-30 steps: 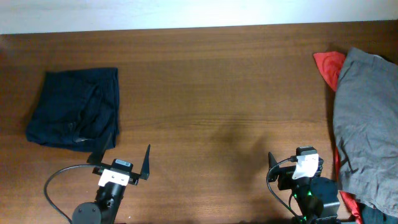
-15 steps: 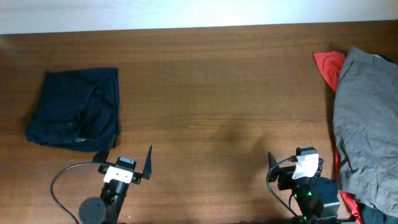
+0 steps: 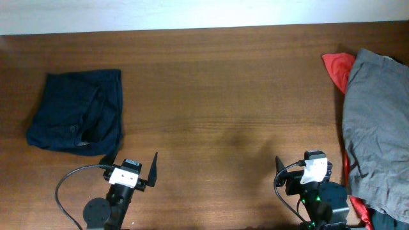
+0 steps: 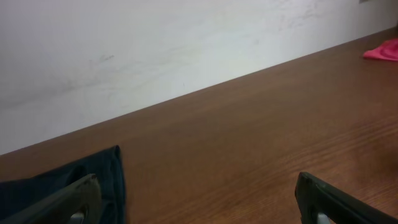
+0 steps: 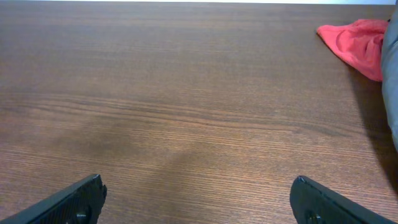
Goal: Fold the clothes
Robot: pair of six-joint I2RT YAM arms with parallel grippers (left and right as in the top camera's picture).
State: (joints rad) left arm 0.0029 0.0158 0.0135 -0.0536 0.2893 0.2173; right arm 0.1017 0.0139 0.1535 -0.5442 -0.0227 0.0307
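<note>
The dark navy shorts point(image 3: 77, 110) lie folded into a compact rectangle at the left of the table. Their edge shows at the lower left of the left wrist view point(image 4: 93, 177). My left gripper point(image 3: 132, 163) is open and empty near the front edge, just below and right of the shorts, not touching them. In its own view the fingers point(image 4: 196, 196) stand wide apart, the left one in front of the shorts, the right one over bare wood. My right gripper point(image 3: 303, 167) is open and empty at the front right; its fingers point(image 5: 196, 196) are spread over bare table.
A grey garment point(image 3: 377, 128) lies piled at the right edge over a red cloth point(image 3: 337, 67). The red cloth also shows in the right wrist view point(image 5: 357, 40) and the left wrist view point(image 4: 382, 51). A white wall point(image 4: 155, 43) backs the wooden table point(image 3: 223, 96).
My left gripper has come down a little, hardly shifting across the table. The shorts and the right arm have not moved.
</note>
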